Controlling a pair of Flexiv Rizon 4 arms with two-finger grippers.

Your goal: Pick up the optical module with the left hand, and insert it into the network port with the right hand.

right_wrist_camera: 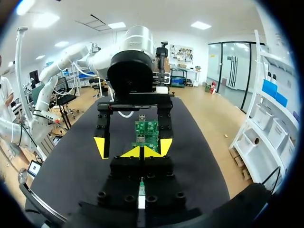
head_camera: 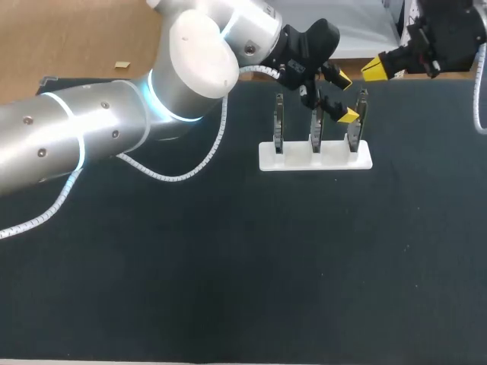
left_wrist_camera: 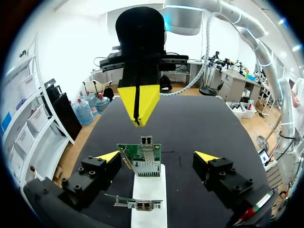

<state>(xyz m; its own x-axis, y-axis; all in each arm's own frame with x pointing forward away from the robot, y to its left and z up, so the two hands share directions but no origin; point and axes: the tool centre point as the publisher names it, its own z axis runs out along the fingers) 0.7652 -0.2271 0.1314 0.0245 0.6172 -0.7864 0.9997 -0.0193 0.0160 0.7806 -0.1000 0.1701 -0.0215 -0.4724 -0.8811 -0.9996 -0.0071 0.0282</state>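
Note:
Three green network cards stand upright on a white stand. My left gripper is open, its yellow tips on either side of the right-hand card without touching it. In the left wrist view that card sits between my left gripper's open fingers, its port cage facing up. My right gripper hangs beyond the stand's right end, shut, with nothing visible between its tips. In the right wrist view my right gripper points at the card. I cannot make out a separate optical module.
The stand rests on a black table mat near its far edge. A second card lies nearer the left wrist on the same stand. My left arm's white cable loops down onto the mat left of the stand.

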